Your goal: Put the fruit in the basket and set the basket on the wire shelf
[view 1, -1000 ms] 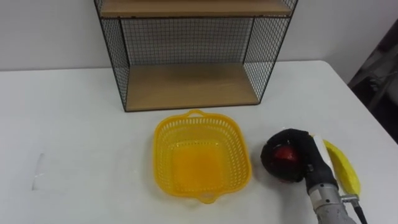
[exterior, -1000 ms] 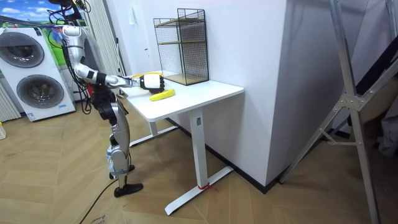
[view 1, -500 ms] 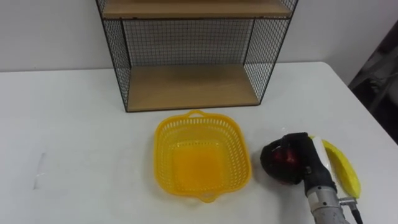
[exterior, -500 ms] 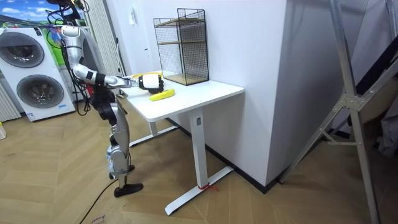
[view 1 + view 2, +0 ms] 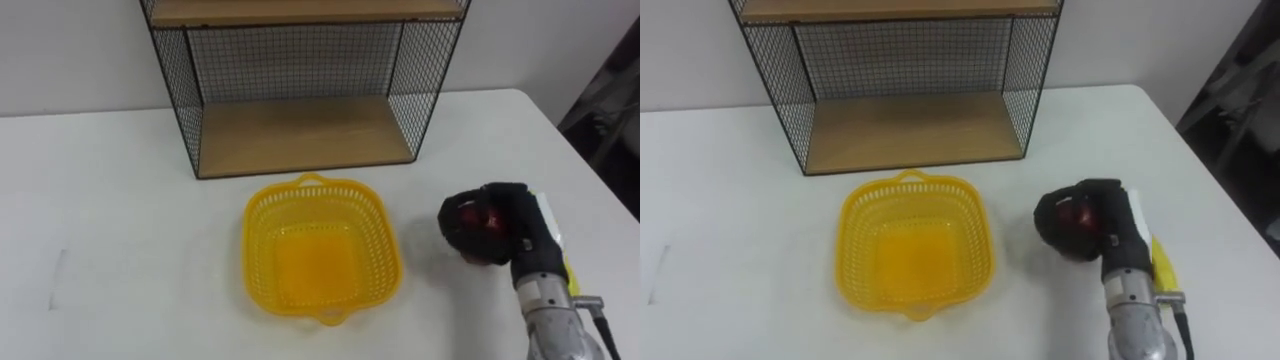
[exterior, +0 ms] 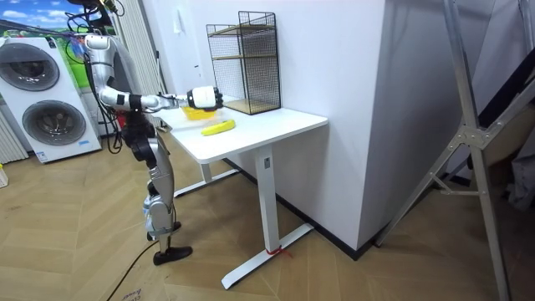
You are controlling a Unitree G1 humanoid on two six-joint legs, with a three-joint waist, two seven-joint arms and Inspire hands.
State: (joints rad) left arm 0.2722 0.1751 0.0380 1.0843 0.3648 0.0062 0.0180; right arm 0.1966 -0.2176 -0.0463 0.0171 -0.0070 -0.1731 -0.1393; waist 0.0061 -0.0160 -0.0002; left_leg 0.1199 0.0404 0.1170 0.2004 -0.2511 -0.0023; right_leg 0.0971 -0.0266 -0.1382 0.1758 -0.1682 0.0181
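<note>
**Apple in the right hand, beside the basket**

The yellow basket (image 5: 254, 250) sits on the white tabletop (image 5: 110, 190), its small handle tabs pointing toward and away from the robot. The red apple (image 5: 488, 221) is to the right of the basket, apart from its rim, and is gripped in the right hand (image 5: 515, 235). The dark fingers (image 5: 462, 212) are curled round the fruit, so only a patch of red shows between them. In the room view the hand and the apple are held clear above the tabletop, at about the height of the wire shelf's lower board, with the forearm stretched out nearly level from the robot's bent elbow.

The banana (image 5: 1161, 262) lies flat on the tabletop, farther right of the basket than the apple. In the eye views it is mostly hidden behind the hand and wrist. Neither fruit is in the basket yet.

The wire shelf (image 5: 300, 135) stands beyond the basket, on the side away from the robot and close to the wall. Its open front faces the basket, and its lower wooden board is just behind the basket's far handle tab.

In the room view the robot stands upright at the tabletop's edge, on the basket's near side.
</note>
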